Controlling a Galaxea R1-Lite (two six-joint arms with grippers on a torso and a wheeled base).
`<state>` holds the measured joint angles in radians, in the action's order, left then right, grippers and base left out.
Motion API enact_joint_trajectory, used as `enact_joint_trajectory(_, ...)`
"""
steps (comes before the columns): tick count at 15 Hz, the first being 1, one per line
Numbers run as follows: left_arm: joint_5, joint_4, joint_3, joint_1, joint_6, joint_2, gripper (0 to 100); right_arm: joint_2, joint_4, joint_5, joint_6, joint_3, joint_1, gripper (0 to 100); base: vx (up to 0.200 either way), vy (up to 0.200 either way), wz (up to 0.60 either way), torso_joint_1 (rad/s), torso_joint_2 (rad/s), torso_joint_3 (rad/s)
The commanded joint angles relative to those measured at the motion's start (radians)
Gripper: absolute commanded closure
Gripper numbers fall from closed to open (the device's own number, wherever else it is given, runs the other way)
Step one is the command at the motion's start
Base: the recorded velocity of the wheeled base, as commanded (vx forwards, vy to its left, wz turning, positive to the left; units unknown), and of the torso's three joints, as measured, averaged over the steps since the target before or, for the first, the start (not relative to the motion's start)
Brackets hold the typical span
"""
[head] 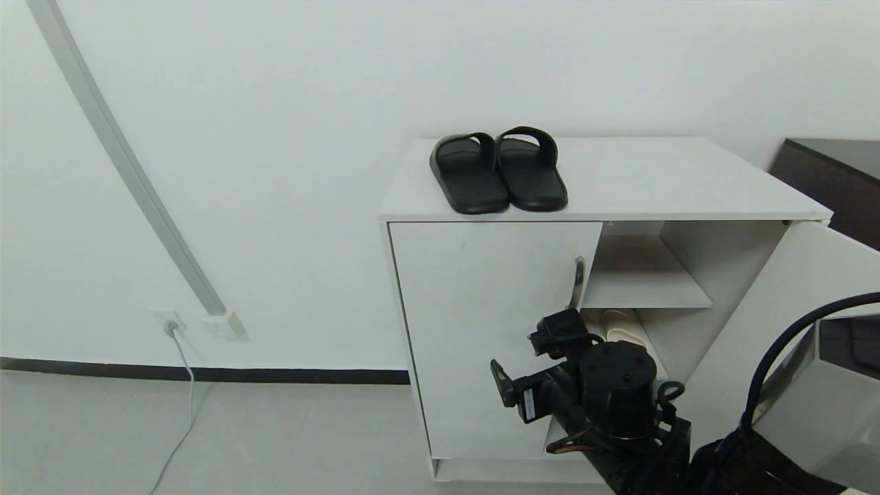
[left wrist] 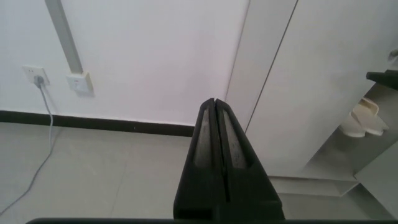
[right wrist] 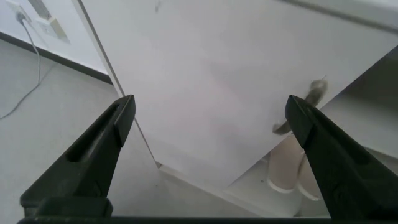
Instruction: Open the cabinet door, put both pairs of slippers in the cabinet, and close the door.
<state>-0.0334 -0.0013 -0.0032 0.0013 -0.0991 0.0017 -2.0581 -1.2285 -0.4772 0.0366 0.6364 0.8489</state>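
A pair of black slippers (head: 498, 168) rests side by side on top of the white cabinet (head: 653, 179). The cabinet's right door (head: 770, 323) is swung open; the left door (head: 481, 330) is closed, with a metal handle (head: 577, 282) on its inner edge. A beige pair of slippers (head: 619, 324) stands on the lower shelf inside, also visible in the wrist views (right wrist: 292, 165) (left wrist: 364, 118). My right gripper (head: 533, 361) (right wrist: 210, 102) is open and holds nothing, in front of the left door, just below the handle (right wrist: 305, 102). My left gripper (left wrist: 214, 102) is shut and empty, low down to the left of the cabinet.
A wall socket with a plugged cable (head: 168, 323) and a slanted grey conduit (head: 124, 158) are on the wall to the left. Dark furniture (head: 839, 179) stands right of the cabinet. Grey floor (head: 206, 440) stretches in front.
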Motion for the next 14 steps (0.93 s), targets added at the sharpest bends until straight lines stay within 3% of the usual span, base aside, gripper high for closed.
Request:
enact_joint_trajectory(1,0.000,0.000,0.000,0.000,-0.001,0.001,100,-0.002,0.000,0.000,0.000,-0.001,0.001,0,0.000,0.000,0.00,0.163,-0.49,-0.315)
enact_joint_trajectory(14,0.001,0.001,0.000,0.000,-0.001,0.000,100,-0.002,-0.002,0.000,-0.007,-0.003,0.001,0,0.000,0.000,0.00,0.219,-0.54,-0.317)
